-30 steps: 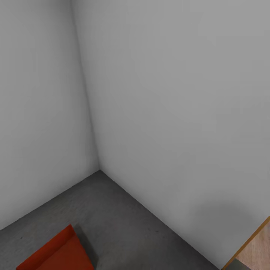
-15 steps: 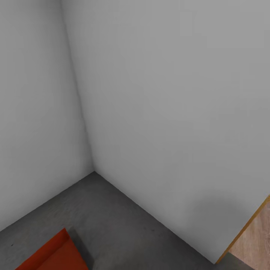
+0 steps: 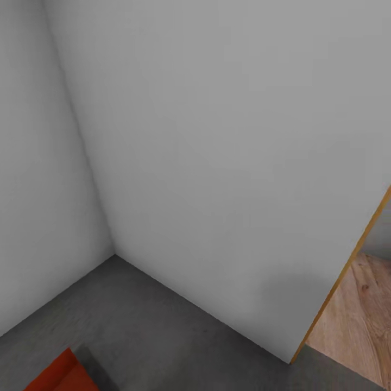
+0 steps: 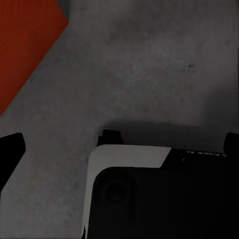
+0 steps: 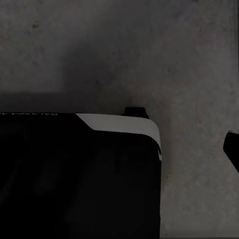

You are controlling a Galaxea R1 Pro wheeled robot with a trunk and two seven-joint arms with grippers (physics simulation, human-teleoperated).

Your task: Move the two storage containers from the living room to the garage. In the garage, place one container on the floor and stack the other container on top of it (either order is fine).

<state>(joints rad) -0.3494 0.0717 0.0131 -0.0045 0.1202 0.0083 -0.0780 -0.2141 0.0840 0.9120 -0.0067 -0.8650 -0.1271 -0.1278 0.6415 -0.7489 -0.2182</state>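
At the far left of my head camera, a plain white side wall [image 3: 38, 217] runs back to a corner. Low at the left edge of the same view, one corner of an orange-red storage container [image 3: 57, 376] pokes in from the bottom; it sits on the rough dark grey concrete floor [image 3: 157, 331] of the garage, a little way out from the corner and touching neither wall. I can see one bin, and most of it is cut off by the frame. Moving right, a second white wall [image 3: 228, 163] takes up the middle of the picture. Its right end is trimmed by a thin wooden edge [image 3: 342, 274], and past that edge, at the far right, light wood plank flooring [image 3: 358, 320] begins.

My left wrist camera looks down on the same speckled concrete, with a ribbed orange-red container wall [image 4: 25, 45] in one corner of its picture, well apart from the robot's black and white base [image 4: 149, 194]. A dark finger tip [image 4: 10, 149] of the left claw shows at the edge. The fingers stand wide apart and hold nothing.

My right wrist camera shows concrete [image 5: 149, 55] and the base [image 5: 79, 174] again. One dark finger tip [image 5: 232, 147] shows at the edge, so I cannot tell how the right claw is set.
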